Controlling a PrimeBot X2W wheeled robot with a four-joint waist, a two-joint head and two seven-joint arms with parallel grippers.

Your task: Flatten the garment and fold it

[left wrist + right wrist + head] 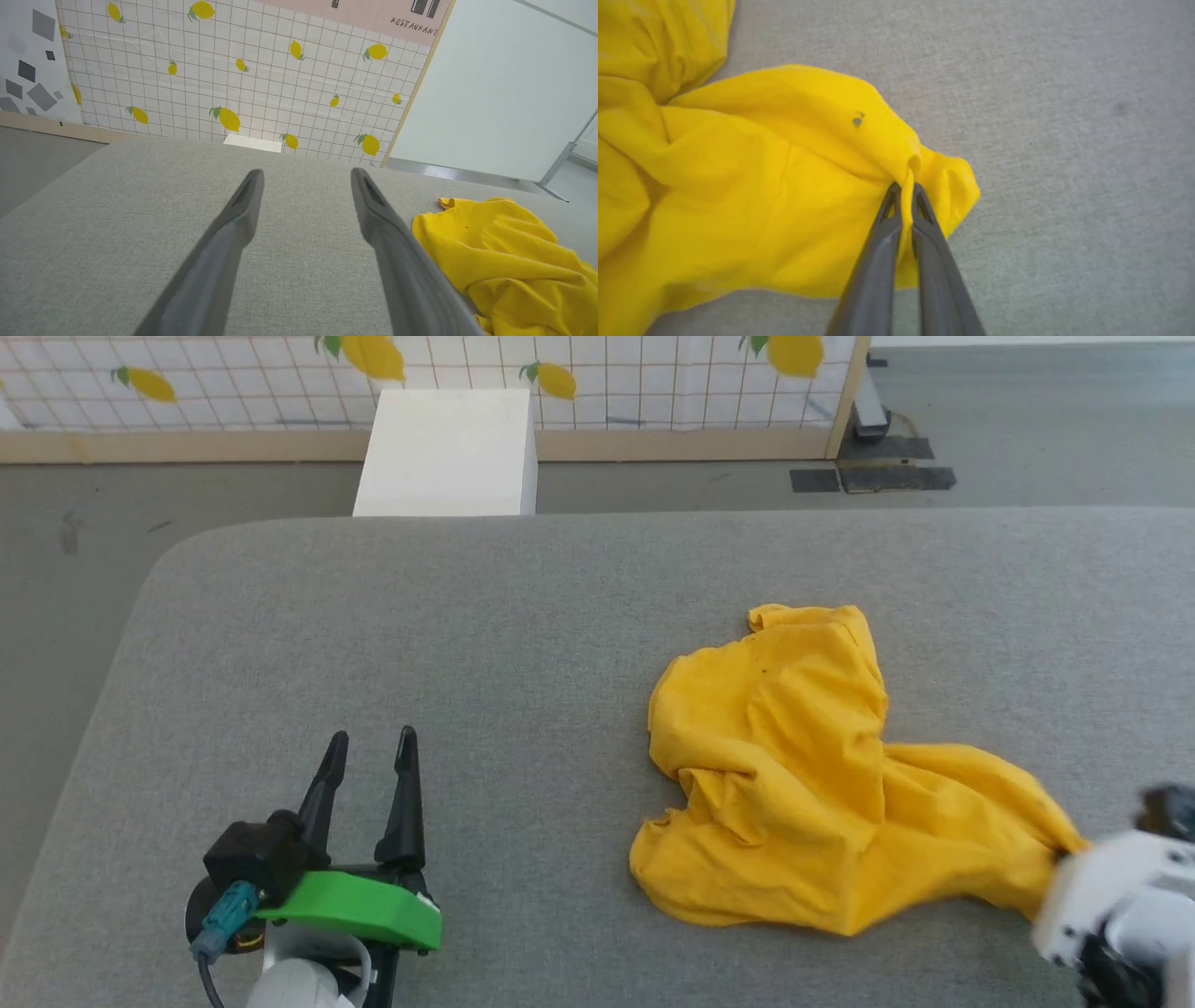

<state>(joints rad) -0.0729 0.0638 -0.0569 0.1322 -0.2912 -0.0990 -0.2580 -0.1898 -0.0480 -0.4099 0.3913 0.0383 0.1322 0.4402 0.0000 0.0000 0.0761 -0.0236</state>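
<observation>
We found right gripper point(905, 187) clamped on fold of crumpled garment point(794, 775) atop grey surface point(467, 644); left gripper point(372, 735) stood wide, well apart.

Table point(467, 644): grey fabric top, rounded far-left corner.
Box point(448, 453): white, just beyond the table's far edge.
Wall panel point(261, 79): white grid, lemon prints, wooden frame.
Floor point(65, 616): grey.
Mats point(873, 478): dark, beside the panel's post.
Sign point(373, 14): pink, "RESTAURANT".
</observation>
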